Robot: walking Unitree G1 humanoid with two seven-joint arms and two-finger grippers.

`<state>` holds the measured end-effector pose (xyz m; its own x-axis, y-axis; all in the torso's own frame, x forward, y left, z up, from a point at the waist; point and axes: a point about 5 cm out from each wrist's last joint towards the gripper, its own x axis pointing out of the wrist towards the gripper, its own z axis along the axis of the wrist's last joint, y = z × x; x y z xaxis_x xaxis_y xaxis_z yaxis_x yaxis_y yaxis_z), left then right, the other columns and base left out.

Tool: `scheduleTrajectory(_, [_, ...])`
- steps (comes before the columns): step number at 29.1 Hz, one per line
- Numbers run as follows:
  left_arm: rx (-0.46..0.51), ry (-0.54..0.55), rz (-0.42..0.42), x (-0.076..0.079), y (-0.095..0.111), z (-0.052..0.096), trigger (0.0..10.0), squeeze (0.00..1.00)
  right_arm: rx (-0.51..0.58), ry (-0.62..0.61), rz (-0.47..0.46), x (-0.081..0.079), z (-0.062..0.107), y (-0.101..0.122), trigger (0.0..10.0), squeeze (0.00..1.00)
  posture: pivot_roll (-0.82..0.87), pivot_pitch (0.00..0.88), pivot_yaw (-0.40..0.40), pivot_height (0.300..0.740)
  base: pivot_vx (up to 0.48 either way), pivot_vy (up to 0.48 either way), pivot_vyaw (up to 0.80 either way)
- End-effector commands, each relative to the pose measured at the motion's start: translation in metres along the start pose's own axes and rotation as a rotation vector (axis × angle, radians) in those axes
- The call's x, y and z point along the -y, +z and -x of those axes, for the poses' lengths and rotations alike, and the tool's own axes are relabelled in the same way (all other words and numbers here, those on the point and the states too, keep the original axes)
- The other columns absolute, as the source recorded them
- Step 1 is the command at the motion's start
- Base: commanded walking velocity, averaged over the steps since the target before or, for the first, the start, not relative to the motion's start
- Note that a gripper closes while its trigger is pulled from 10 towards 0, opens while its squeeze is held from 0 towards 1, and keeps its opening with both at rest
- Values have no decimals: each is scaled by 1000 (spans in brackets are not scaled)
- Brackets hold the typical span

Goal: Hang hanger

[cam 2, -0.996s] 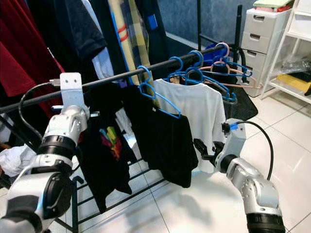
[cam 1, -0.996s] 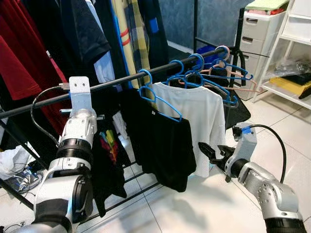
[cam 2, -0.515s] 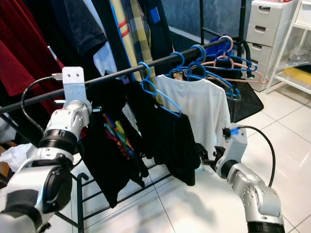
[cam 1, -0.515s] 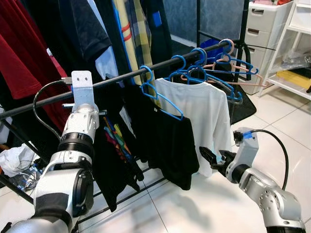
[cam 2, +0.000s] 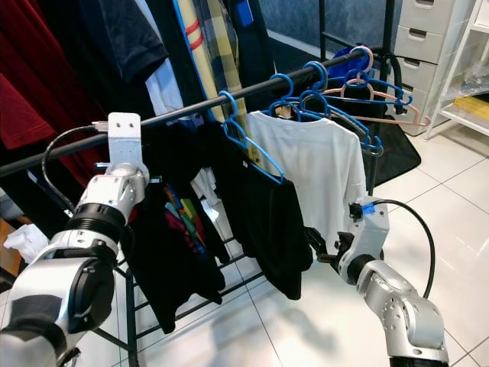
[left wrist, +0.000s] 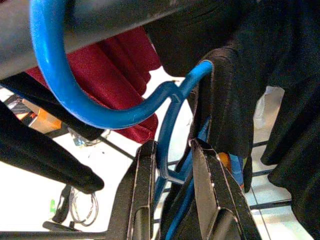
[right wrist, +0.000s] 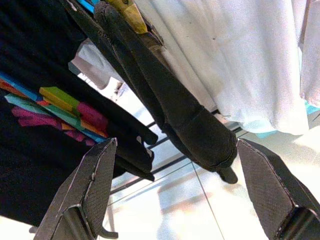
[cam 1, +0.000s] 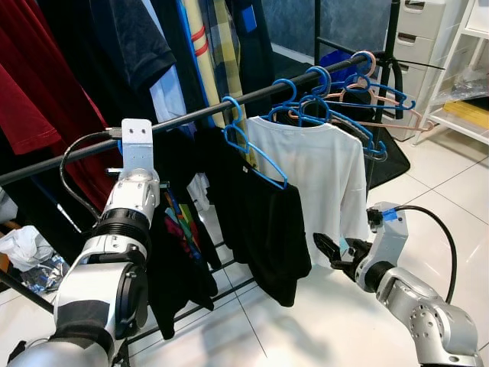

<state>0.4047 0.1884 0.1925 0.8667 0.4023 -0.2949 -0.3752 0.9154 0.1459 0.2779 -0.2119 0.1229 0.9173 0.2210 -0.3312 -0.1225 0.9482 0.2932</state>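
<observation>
Left wrist view: left gripper (left wrist: 170,175) clamped on blue hanger (left wrist: 75,95), hook over black rail (cam 1: 199,116), carrying black shirt (cam 1: 179,252); right gripper (right wrist: 175,185) spread wide, empty, below white shirt (cam 1: 321,176).

We find no text, label, brand, number or sign that can be read in any view. The black shirt (cam 2: 172,245) hanging from the rail carries a multicoloured print, but we cannot make out letters in it.
</observation>
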Motion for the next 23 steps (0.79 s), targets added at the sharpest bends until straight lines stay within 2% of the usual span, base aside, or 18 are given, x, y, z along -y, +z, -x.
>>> scheduleTrajectory(1, [22,22,0,-13,1,-4,10000,1000,-15,21,-13,-6,0,-4,10000,0,-109,123,186,740,0,0,0])
scheduleTrajectory(2, [36,2,34,-15,1,-4,10000,1000,-16,24,-6,-7,-2,-3,10000,0,-113,114,178,740,0,0,0])
scheduleTrajectory(5, [44,-10,59,-16,2,-5,10000,1000,-18,26,-1,-8,-2,-3,10000,0,-113,114,178,740,0,0,0])
scheduleTrajectory(8, [45,-10,140,-23,-2,-4,10000,1000,-22,32,9,-9,-4,-1,10000,0,-117,101,166,740,0,0,0])
scheduleTrajectory(11, [45,-10,140,-23,-2,-4,10000,1000,-22,32,9,-9,-4,-1,10000,0,-117,101,166,740,0,0,0])
scheduleTrajectory(12, [57,-14,176,-27,-4,-3,10000,1000,-24,34,13,-9,-4,-1,10000,0,-117,95,160,740,0,0,0])
scheduleTrajectory(13, [57,-14,176,-27,-4,-3,10000,1000,-24,34,13,-9,-4,-1,10000,0,-117,95,160,740,0,0,0])
scheduleTrajectory(14, [68,-27,205,-36,-10,-1,10000,1000,-27,37,20,-9,-6,1,10000,0,-111,85,149,740,0,0,0])
scheduleTrajectory(15, [68,-27,205,-36,-10,-1,10000,1000,-27,37,20,-9,-6,1,10000,0,-111,85,149,740,0,0,0])
scheduleTrajectory(16, [68,-23,212,-48,-18,1,10000,1000,-30,39,24,-8,-7,1,10000,0,-109,79,144,740,0,0,0])
scheduleTrajectory(18, [68,-23,212,-48,-18,1,10000,1000,-30,39,24,-8,-7,1,10000,0,-109,79,144,740,0,0,0])
scheduleTrajectory(19, [72,-24,201,-59,-26,2,10000,1000,-34,42,28,-8,-9,2,10000,0,-105,73,139,740,0,0,0])
scheduleTrajectory(20, [72,-24,201,-59,-26,2,10000,1000,-34,42,28,-8,-9,2,10000,0,-105,73,139,740,0,0,0])
scheduleTrajectory(21, [72,-10,194,-73,-35,4,10000,1000,-36,47,31,-8,-11,2,10000,0,-103,65,134,740,0,0,0])
scheduleTrajectory(23, [72,-10,194,-73,-35,4,10000,1000,-36,47,31,-8,-11,2,10000,0,-103,65,134,740,0,0,0])
